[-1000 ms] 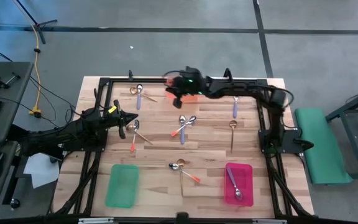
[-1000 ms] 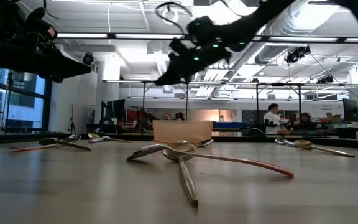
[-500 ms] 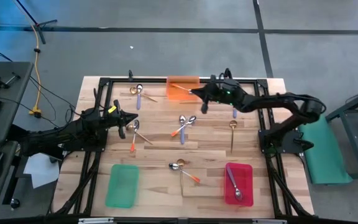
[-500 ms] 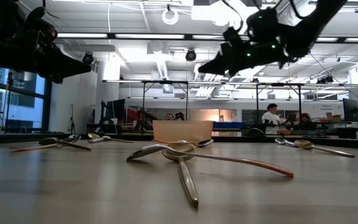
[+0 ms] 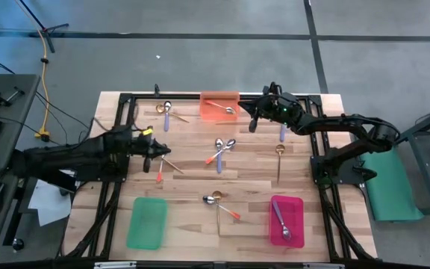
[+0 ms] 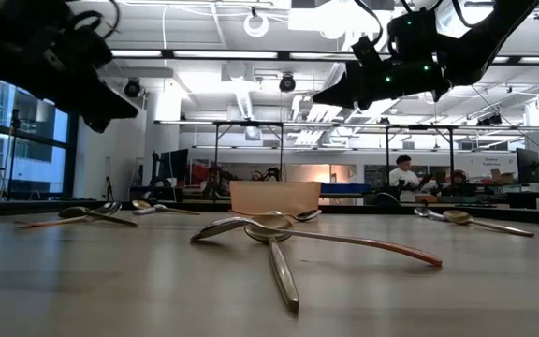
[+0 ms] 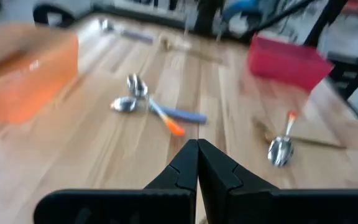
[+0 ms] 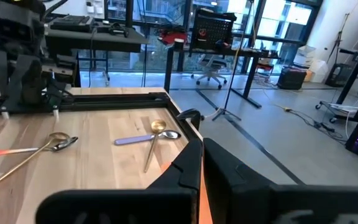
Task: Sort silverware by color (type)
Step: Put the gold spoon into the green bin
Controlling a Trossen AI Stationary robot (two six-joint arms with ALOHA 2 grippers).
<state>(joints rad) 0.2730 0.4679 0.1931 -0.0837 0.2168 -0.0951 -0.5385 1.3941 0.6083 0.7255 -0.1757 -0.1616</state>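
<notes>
Spoons lie scattered on the wooden table (image 5: 192, 183): a purple-handled and a gold one (image 5: 167, 112) at the far left, an orange and a purple one crossed (image 5: 221, 149) in the middle, a gold and an orange one (image 5: 219, 202) near the front. One orange-handled spoon (image 5: 221, 107) lies in the orange tray (image 5: 207, 113); a purple one (image 5: 281, 221) lies in the pink tray (image 5: 295, 205). My right gripper (image 5: 251, 123) hangs shut and empty just right of the orange tray. My left gripper (image 5: 163, 155) is shut and empty above the orange-and-gold pair (image 5: 160, 169) at the left.
A green tray (image 5: 147, 223) sits at the front left. A purple spoon (image 5: 282, 131) and a gold spoon (image 5: 279, 160) lie at the right. The black frame rail (image 5: 200, 96) runs along the table's far edge. People show far off in the room (image 6: 405, 175).
My right gripper, shut throughout, has drawn back from over the orange tray toward the table's right edge; the orange-handled spoon now shows lying in that tray. My left gripper has reached a little farther toward the table's middle and tipped downward, staying shut.
</notes>
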